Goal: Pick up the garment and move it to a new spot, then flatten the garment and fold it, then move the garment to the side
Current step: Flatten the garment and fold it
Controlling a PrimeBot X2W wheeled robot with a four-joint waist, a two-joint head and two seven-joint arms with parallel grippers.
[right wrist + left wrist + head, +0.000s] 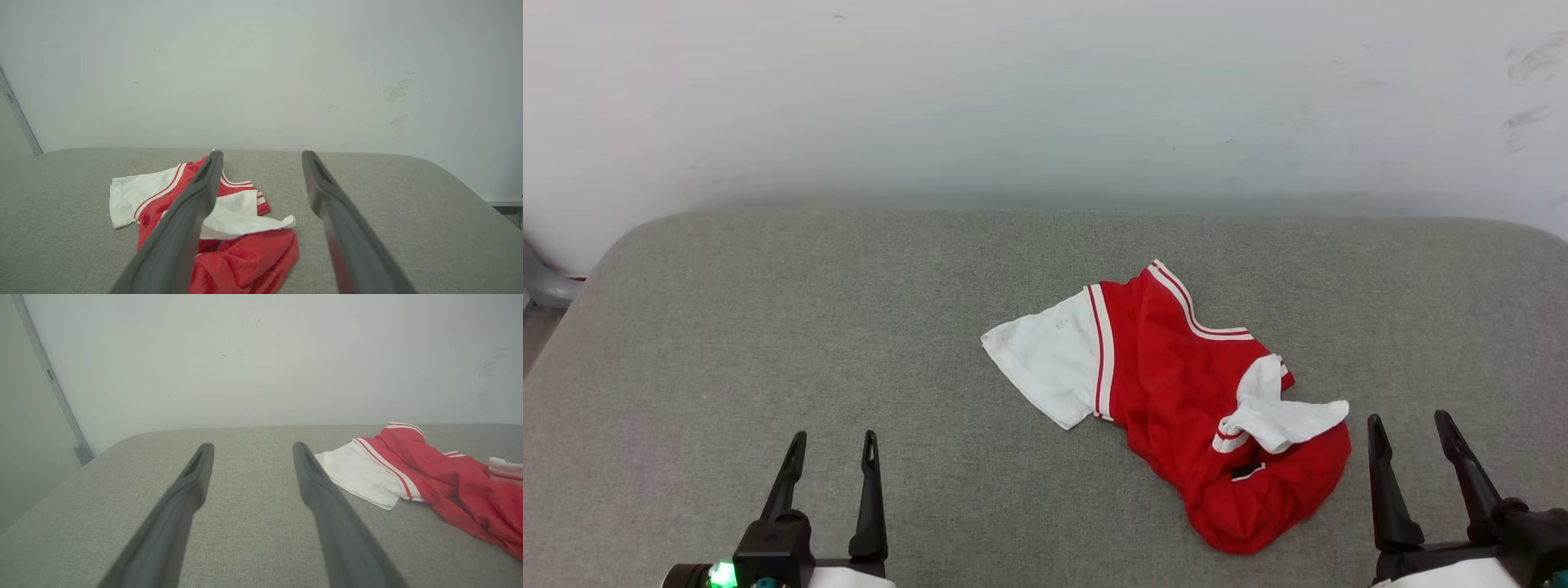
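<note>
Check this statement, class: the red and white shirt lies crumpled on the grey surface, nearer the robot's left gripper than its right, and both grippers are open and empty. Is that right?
Not quite. The head view shows the shirt nearer the right gripper than the left gripper. The rest stands: crumpled on the grey surface, both grippers open and empty.

Garment (1168,384) on surface (768,327), nearer right end effector (1408,416).
</note>
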